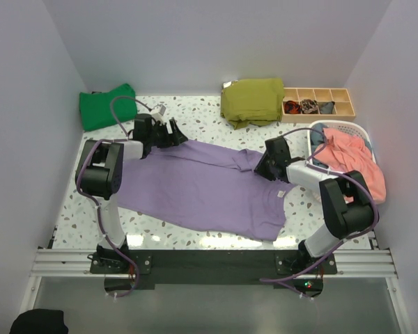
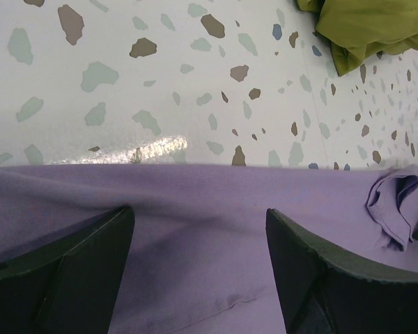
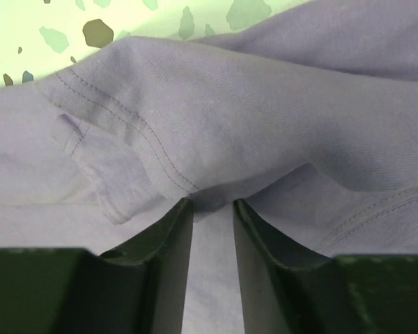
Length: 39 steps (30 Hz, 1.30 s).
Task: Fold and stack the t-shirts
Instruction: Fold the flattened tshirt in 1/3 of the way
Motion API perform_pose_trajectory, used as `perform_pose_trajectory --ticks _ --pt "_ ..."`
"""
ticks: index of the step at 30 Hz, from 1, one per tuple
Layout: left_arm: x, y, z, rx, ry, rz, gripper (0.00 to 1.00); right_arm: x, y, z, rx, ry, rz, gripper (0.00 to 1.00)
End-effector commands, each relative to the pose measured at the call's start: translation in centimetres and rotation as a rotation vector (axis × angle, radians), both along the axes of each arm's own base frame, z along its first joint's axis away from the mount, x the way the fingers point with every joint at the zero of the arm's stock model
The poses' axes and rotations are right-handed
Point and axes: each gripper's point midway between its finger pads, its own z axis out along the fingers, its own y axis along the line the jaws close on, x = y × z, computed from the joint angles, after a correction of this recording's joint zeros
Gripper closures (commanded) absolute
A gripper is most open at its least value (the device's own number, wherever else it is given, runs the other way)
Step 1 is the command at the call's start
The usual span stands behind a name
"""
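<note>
A lavender t-shirt [image 1: 209,191] lies spread across the table with a small white label [image 1: 281,193] near its right end. My left gripper [image 1: 177,133] is open and low over the shirt's far left edge. In the left wrist view [image 2: 198,223] its jaws stand wide apart with purple cloth [image 2: 195,188] between them. My right gripper [image 1: 263,169] is at the shirt's far right sleeve. In the right wrist view [image 3: 212,203] its jaws are nearly together, closing on a bunched fold of the hemmed cloth [image 3: 230,118]. A bright green shirt [image 1: 108,106] lies folded at the far left corner.
An olive-green folded garment [image 1: 252,101] sits at the back middle and shows in the left wrist view [image 2: 369,28]. A wooden divided tray [image 1: 319,103] stands at the back right. A white basket [image 1: 341,129] holds a coral garment [image 1: 352,163] at the right.
</note>
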Motion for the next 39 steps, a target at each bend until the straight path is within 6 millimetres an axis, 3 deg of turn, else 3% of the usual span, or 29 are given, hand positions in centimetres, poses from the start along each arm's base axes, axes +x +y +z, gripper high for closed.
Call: perform_pose_trajectory --ticks 1,7,11,20,25,31,39 --pt "-0.5 1.3 -2.5 0.072 0.063 0.029 0.18 2.1 -0.6 1.8 -0.036 -0.087 -0.023 0.71" --pt "-0.5 1.2 -2.6 0.073 0.065 0.026 0.18 2.4 -1.3 2.2 -0.079 -0.102 -0.019 0.84" --pt "-0.6 1.3 -2.8 0.074 0.070 0.028 0.18 2.5 -1.2 2.7 -0.078 -0.115 -0.005 1.00" --pt "-0.5 1.3 -2.7 0.071 0.066 0.027 0.18 1.1 -0.9 6.1 -0.043 -0.166 0.033 1.00" --pt "-0.5 1.1 -2.8 0.068 0.067 0.023 0.18 -1.5 -1.2 7.6 -0.024 -0.145 0.048 1.00" --pt "-0.7 1.0 -2.9 0.060 0.074 0.017 0.18 -5.6 -1.5 7.8 0.019 -0.096 0.060 1.00" --pt "-0.9 0.8 -2.8 0.047 0.077 0.006 0.18 -11.1 -2.2 6.5 0.046 0.000 0.073 1.00"
